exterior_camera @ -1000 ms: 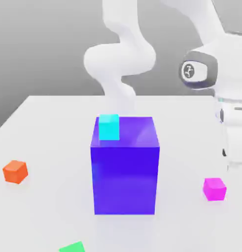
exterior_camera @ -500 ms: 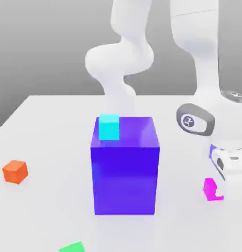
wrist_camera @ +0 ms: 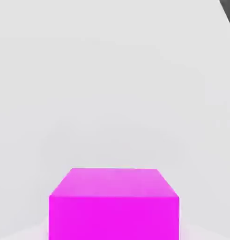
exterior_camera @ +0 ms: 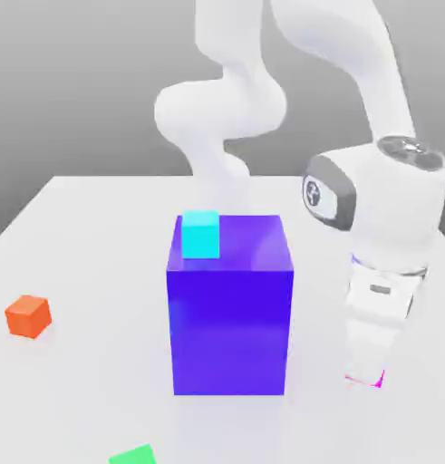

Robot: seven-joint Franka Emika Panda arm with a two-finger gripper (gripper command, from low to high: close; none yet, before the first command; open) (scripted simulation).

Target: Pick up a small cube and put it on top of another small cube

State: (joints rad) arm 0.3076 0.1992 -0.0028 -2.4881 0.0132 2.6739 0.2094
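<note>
One arm does all the work here. In the exterior view, the white two-finger gripper (exterior_camera: 365, 373) is over the pale table (exterior_camera: 81, 245), its jaws shut on the small plain magenta-pink cube (exterior_camera: 376, 383), of which only a thin sliver peeks out beneath the hand. The hand points straight down, probably so the cube can be set down squarely. Well away from the gripper, toward the exterior view's left, stands the big glossy blue-violet block (exterior_camera: 229, 308) with a small cyan cube (exterior_camera: 200, 235) on top of it, near its front-left corner. Farther off the same way sits a small orange cube (exterior_camera: 28, 316), and a green piece (exterior_camera: 133, 455) lies at the picture's lower edge. A second ago the hand hung high above the magenta cube with its fingers wide; half a second ago it had dropped beside it; now it covers the cube and has closed.

In the hand view, the magenta cube (wrist_camera: 114, 204) sits right under the camera, squarely centred between the fingers, held clear of the table (wrist_camera: 112, 70). I judge the move to another small cube comes next.
</note>
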